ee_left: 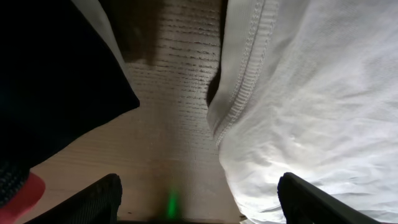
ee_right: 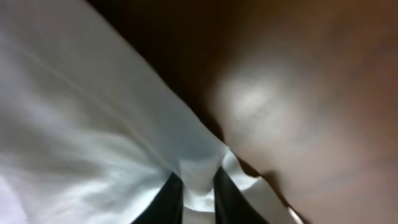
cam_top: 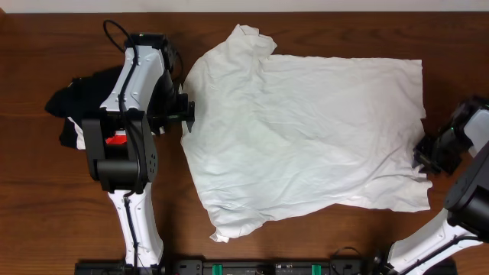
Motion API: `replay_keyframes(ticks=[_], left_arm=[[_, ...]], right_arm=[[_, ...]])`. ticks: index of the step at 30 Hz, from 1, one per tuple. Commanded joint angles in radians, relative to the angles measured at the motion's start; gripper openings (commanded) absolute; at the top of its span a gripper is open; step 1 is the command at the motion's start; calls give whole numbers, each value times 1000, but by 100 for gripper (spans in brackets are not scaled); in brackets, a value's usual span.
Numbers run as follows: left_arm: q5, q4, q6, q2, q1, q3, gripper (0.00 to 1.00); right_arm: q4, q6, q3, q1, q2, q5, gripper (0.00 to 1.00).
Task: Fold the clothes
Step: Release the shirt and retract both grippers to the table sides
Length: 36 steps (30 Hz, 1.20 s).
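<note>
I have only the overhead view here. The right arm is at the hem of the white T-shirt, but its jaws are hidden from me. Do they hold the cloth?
Observer: Yes. The right wrist view shows the right jaws shut on a fold of the T-shirt.
Operator: And the left jaws?
Observer: The left jaws stand open. The shirt's stitched edge lies between them, not gripped.
Operator: Does the black garment touch the shirt there?
Observer: No. In the left wrist view, bare table separates the black garment from the shirt.

A white short-sleeved T-shirt (cam_top: 306, 137) is spread flat, slightly wrinkled, on the surface (cam_top: 306, 248), neck leftward, hem rightward.
</note>
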<state>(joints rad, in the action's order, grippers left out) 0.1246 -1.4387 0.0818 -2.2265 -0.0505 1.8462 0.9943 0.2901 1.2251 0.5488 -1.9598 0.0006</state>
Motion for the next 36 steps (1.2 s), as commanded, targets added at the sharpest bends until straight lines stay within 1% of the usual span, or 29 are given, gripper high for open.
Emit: replay_keyframes(ticks=[1, 4, 7, 8, 9, 10, 13, 17, 19, 21, 22, 24, 25, 26, 27, 32, 36], left_arm=[[-1, -6, 1, -12, 0, -2, 82], [-1, -6, 1, -12, 0, -2, 83], [-1, -6, 1, -12, 0, -2, 83], [-1, -6, 1, -12, 0, -2, 83], [-1, -6, 1, -12, 0, -2, 83], [-1, -6, 1, -12, 0, -2, 83], [-1, -11, 1, -12, 0, -2, 83], [-1, -14, 2, -12, 0, -2, 83], [-1, -13, 1, -12, 0, -1, 83], [2, -11, 1, -11, -1, -1, 83], [8, -14, 1, -9, -1, -1, 83], [42, -14, -7, 2, -1, -1, 80], [63, -14, -19, 14, -1, -1, 79], [76, -14, -26, 29, -1, -1, 74], [78, -14, -25, 47, -1, -1, 73], [66, -2, -25, 215, -1, -1, 71], [28, 3, -14, 419, -1, -2, 71]], right_arm=[[4, 68, -27, 76, 32, 78, 15], [13, 70, -27, 127, 91, 79, 17], [22, 69, -27, 164, 137, 78, 22], [22, 69, -27, 172, 151, 74, 29], [19, 66, -27, 177, 164, 66, 40], [16, 43, -27, 178, 179, 49, 47], [27, -48, -27, 170, 225, -82, 57], [79, -61, -27, 159, 254, -84, 68], [66, -63, -30, 157, 254, -150, 68], [45, -141, -37, 142, 254, -298, 66], [43, -169, -37, 132, 254, -341, 65], [42, -210, -37, 101, 254, -393, 64], [42, -222, -37, 83, 254, -398, 64], [42, -225, -37, 65, 254, -397, 64], [40, -229, -37, 51, 254, -397, 64], [15, -297, -37, 8, 282, -480, 63], [20, -298, -37, 3, 371, -484, 65]])
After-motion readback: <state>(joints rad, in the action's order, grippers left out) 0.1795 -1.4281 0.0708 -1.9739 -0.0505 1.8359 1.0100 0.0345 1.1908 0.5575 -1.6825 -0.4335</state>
